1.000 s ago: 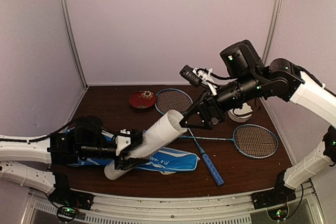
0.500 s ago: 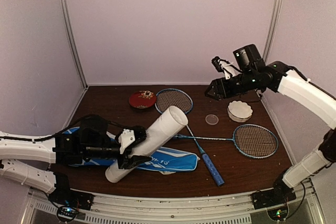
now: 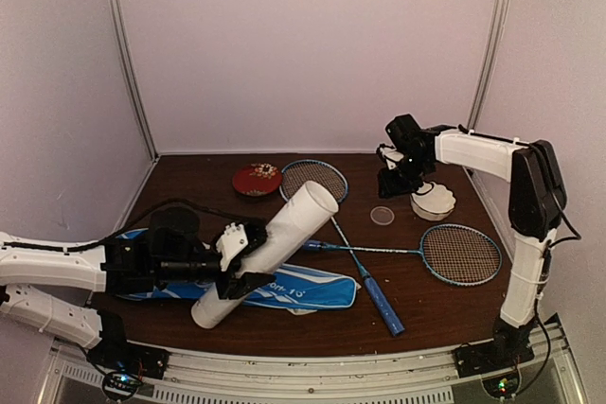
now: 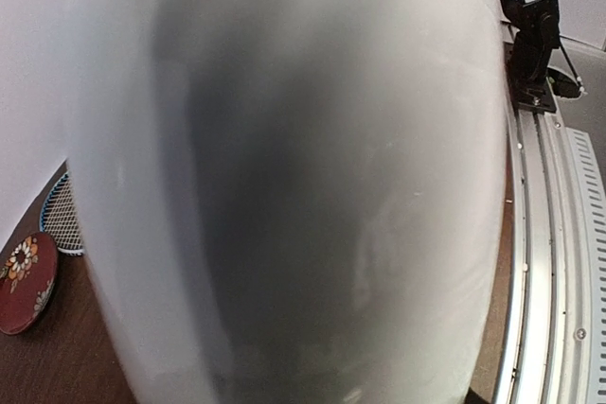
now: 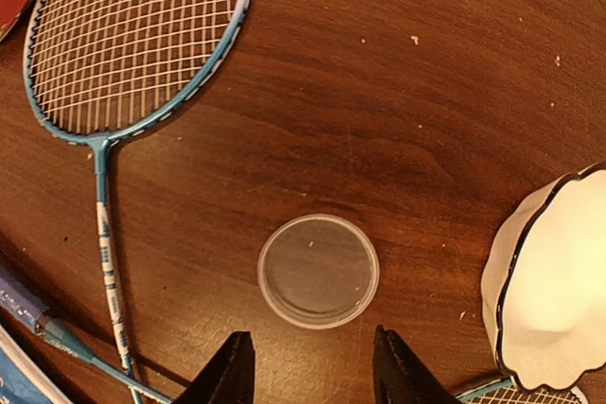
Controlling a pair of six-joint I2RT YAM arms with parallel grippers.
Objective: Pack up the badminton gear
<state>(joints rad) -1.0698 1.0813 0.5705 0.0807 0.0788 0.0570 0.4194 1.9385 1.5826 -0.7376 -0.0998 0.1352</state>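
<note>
My left gripper (image 3: 239, 260) is shut on the long white tube (image 3: 284, 234) and holds it tilted, open end up and toward the back. The tube fills the left wrist view (image 4: 284, 177) and hides the fingers. The blue white-lettered bag (image 3: 303, 289) lies under the tube. Two rackets lie crossed: one head at the back (image 3: 314, 180) (image 5: 133, 35), one head at the right (image 3: 461, 254). My right gripper (image 3: 392, 183) (image 5: 312, 377) is open and empty just above a small clear round lid (image 3: 383, 216) (image 5: 318, 270). No shuttlecock shows.
A white scalloped bowl (image 3: 433, 201) (image 5: 554, 281) stands just right of the lid. A small red dish (image 3: 258, 179) (image 4: 24, 281) sits at the back beside the far racket head. A blue racket handle (image 3: 383, 305) points to the front edge.
My right arm has left the tube's open end, swung back to the right and come down over the clear lid. My left gripper still holds the tube, shifted slightly.
</note>
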